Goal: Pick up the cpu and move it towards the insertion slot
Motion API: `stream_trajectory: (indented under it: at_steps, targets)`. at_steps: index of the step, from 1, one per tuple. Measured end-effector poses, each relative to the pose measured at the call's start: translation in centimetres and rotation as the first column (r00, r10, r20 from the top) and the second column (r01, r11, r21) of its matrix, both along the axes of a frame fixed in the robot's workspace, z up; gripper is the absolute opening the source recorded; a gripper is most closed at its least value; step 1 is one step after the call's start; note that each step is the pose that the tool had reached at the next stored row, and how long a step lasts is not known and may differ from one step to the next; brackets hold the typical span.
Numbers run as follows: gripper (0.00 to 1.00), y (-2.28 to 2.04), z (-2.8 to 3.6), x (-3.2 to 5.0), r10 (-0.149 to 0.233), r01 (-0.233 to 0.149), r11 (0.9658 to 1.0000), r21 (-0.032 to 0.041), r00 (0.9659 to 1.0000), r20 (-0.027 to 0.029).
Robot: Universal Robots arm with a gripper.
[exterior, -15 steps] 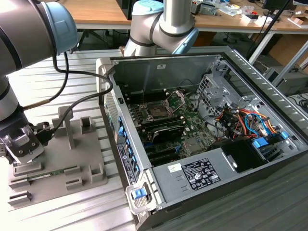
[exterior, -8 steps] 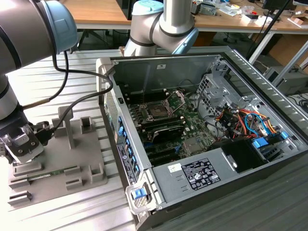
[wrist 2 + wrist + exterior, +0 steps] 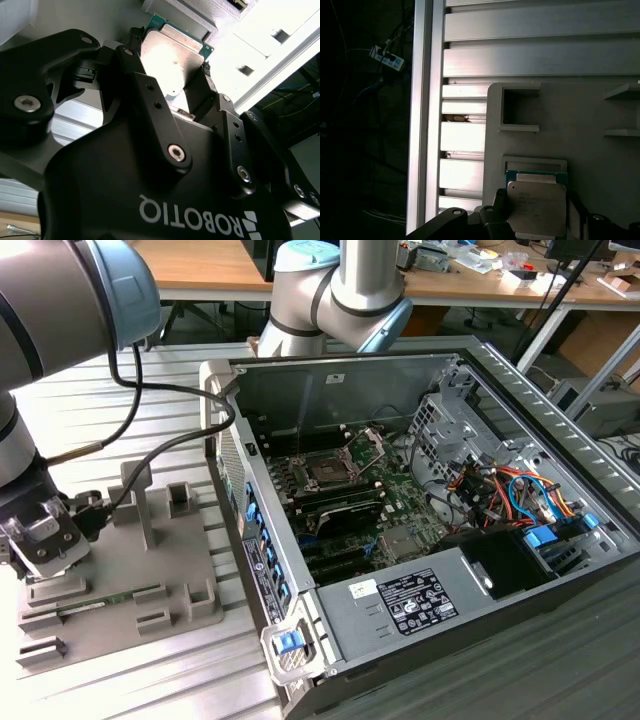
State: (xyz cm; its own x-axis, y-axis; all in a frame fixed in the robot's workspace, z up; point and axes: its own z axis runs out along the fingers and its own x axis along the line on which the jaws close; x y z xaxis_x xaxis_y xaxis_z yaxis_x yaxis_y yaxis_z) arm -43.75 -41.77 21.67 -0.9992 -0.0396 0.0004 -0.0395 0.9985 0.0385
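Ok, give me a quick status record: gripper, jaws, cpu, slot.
gripper: over the grey tray, at the exterior view's left
jaws: shut on two opposite edges of the cpu
cpu: between the jaws, silvery top showing in both wrist views; whether it is clear of the tray cannot be told
insertion slot: inside the open computer case, retention plate raised, well apart from the gripper

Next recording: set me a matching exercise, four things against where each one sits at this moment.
Things:
1. cpu
2. insertion slot
3. grey tray
4. memory stick

Places:
A. inside the open computer case
B. lying in the tray
C. clamped in the pincer
D. on the slatted table, beside the case

Pairs: 1-C, 2-A, 3-D, 4-B
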Motion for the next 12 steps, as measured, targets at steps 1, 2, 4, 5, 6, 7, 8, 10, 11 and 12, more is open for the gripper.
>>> stream_trajectory:
  at_steps: [1,2,4,5,6,7,8,10,11,12]
  targets:
    - [0.55,0.0,0.04,0.0,0.0,0.0,1.0,0.0,1.0,0.0]
    - [0.55,0.0,0.06,0.0,0.0,0.0,1.0,0.0,1.0,0.0]
    - [0.55,0.0,0.16,0.0,0.0,0.0,1.0,0.0,1.0,0.0]
    - [0.55,0.0,0.19,0.0,0.0,0.0,1.0,0.0,1.0,0.0]
    - [0.55,0.0,0.24,0.0,0.0,0.0,1.0,0.0,1.0,-0.0001]
    - [0.55,0.0,0.28,0.0,0.0,0.0,1.0,0.0,1.0,0.0]
    - [0.55,0.0,0.31,0.0,0.0,0.0,1.0,0.0,1.0,0.0]
    - [0.55,0.0,0.36,0.0,0.0,0.0,1.0,0.0,1.0,0.0]
    - [0.55,0.0,0.39,0.0,0.0,0.0,1.0,0.0,1.0,0.0]
    - [0.55,0.0,0.42,0.0,0.0,0.0,1.0,0.0,1.0,0.0]
